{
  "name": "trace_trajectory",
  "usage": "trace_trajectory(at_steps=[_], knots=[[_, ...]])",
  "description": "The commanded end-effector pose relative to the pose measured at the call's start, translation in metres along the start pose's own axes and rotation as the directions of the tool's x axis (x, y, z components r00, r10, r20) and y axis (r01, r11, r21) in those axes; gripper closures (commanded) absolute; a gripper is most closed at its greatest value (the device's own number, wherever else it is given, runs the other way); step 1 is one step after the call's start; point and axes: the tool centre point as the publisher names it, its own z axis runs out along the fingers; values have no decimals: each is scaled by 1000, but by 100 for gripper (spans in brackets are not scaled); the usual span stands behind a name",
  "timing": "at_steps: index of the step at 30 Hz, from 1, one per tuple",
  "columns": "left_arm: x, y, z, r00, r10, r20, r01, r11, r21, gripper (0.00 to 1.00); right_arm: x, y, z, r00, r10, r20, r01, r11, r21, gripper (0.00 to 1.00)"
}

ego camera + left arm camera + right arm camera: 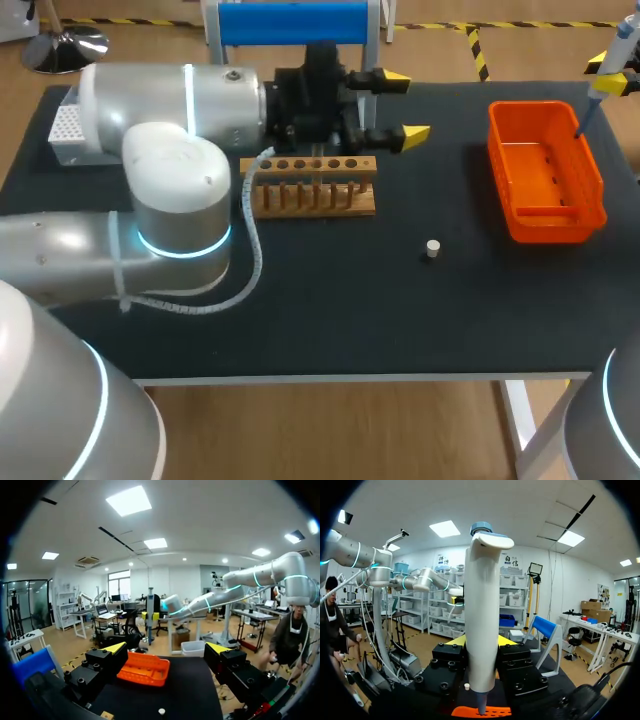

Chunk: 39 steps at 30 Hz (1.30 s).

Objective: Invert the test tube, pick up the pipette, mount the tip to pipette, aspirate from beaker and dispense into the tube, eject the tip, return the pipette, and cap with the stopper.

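I am holding the pipette clamped in my right gripper over the orange bin, apparently for tip ejection, while my left gripper is hanging open by the rack and the stopper is lying unused on the table.

Place: a robotics laboratory bench.
Stand: a light wooden test-tube rack with a row of holes, on a matte black tabletop.
Liquid tools: a white plastic pipette with a blue cap; a white perforated tip box.
Machinery: a silver robot arm with glowing cyan rings.
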Motion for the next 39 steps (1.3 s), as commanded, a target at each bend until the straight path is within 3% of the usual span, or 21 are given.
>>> trace_trajectory(at_steps=[1,11,39], knots=[[-6,3,-20,1000,4,-18,-3,997,74,0,0,1,-1,1000,0,-2,0,1000,2,100],[-11,8,-26,1000,-8,-28,9,999,33,0,0,1,-1,1000,0,-2,0,1000,2,100],[-6,12,-27,1000,-31,-5,31,999,36,0,0,1,-1,1000,0,-2,0,1000,2,100]])
